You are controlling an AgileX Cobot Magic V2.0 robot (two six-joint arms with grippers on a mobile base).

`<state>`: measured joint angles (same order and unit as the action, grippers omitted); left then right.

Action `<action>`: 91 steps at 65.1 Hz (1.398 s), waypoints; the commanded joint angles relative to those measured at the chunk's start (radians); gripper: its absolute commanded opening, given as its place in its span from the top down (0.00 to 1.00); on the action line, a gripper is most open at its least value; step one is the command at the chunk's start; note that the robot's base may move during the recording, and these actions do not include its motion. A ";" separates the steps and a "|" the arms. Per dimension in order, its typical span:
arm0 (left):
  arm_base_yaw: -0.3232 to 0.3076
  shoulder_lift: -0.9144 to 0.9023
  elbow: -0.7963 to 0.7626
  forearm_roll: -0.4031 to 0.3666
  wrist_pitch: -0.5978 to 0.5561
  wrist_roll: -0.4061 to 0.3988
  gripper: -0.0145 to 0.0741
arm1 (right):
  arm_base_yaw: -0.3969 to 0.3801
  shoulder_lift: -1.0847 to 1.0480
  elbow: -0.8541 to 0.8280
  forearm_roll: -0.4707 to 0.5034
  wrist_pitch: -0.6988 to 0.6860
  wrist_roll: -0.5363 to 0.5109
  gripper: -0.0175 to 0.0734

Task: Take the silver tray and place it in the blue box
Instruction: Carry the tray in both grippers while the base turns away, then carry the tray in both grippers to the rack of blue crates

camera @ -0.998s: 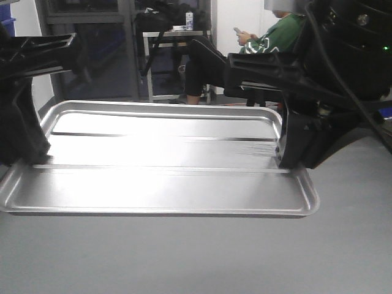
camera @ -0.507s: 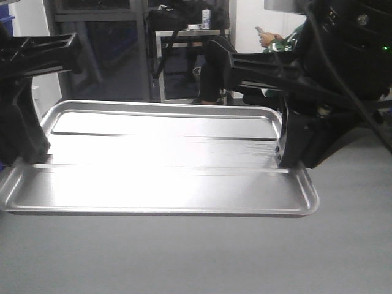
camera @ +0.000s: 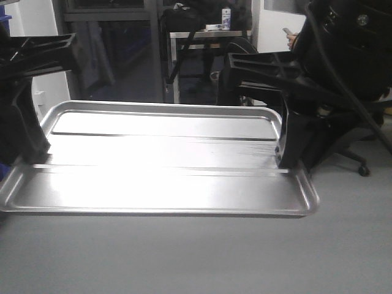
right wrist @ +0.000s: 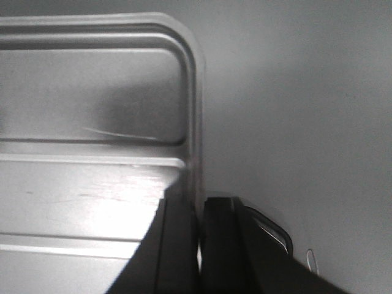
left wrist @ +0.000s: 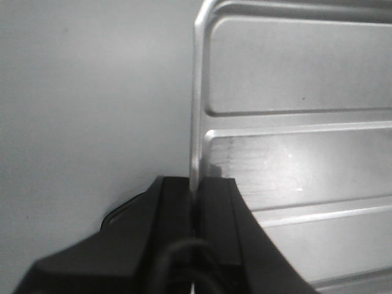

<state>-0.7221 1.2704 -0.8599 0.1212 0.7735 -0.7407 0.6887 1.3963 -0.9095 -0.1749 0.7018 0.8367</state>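
Note:
The silver tray hangs level above the grey floor, filling the middle of the front view, with its two long ridges running left to right. My left gripper is shut on the tray's left rim. In the left wrist view that gripper pinches the thin upright rim of the tray. My right gripper is shut on the right rim. The right wrist view shows it clamping the rim near a rounded corner of the tray. The blue box is mostly out of view.
Behind the tray stand a dark glass door and a metal table with a small carton. A seated person's hand and an office chair's wheeled foot show at the right. A blue sliver shows at the top left.
The background has slid to the right behind the tray, so the door, table and seated person now sit further right. Tray and both grippers hold the same place in view.

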 commanded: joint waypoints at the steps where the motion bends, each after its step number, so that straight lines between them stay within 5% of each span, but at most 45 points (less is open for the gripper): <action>1: -0.004 -0.028 -0.019 0.047 0.023 0.005 0.95 | -0.009 -0.033 -0.021 -0.058 0.016 -0.008 0.74; 91: -0.004 -0.028 -0.019 0.049 0.022 0.005 0.95 | -0.009 -0.033 -0.021 -0.058 0.018 -0.008 0.74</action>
<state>-0.7221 1.2704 -0.8599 0.1230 0.7735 -0.7407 0.6887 1.3963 -0.9095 -0.1749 0.7018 0.8367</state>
